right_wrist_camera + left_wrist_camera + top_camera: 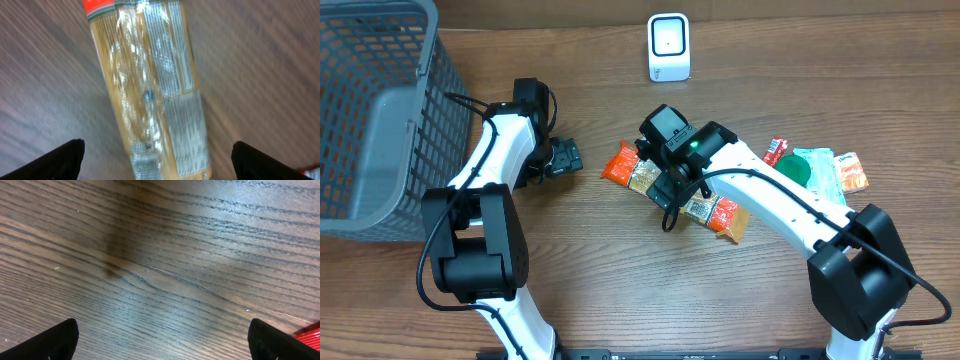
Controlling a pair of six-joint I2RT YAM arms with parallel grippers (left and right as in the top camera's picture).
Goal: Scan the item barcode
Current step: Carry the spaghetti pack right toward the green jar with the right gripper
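Clear crinkly film is wrapping the packet (150, 100), with pale food showing through and a printed label running down one side. It is lying flat on the table (620, 300) just off centre toward four o'clock. From overhead I cannot tell whether the stretch is one long packet or two end to end.

The right pincer (156, 162) is hanging over it with its fingers spread wide, one on each side and neither touching. The left pincer (162, 342) is gaping open over bare wood at about nine o'clock, holding nothing.

The packet is probably light, soft and slick, and liable to buckle or slide. A gentle hold across the narrow middle is looking safest, keeping the label uncovered for the white scanner (669, 47) standing at twelve o'clock.

Brown wood grain is giving a smooth, slightly glossy surface. A grey mesh basket (370, 110) is sitting at ten o'clock and other packets (820, 170) are lying at three o'clock. No room beyond the table is showing.
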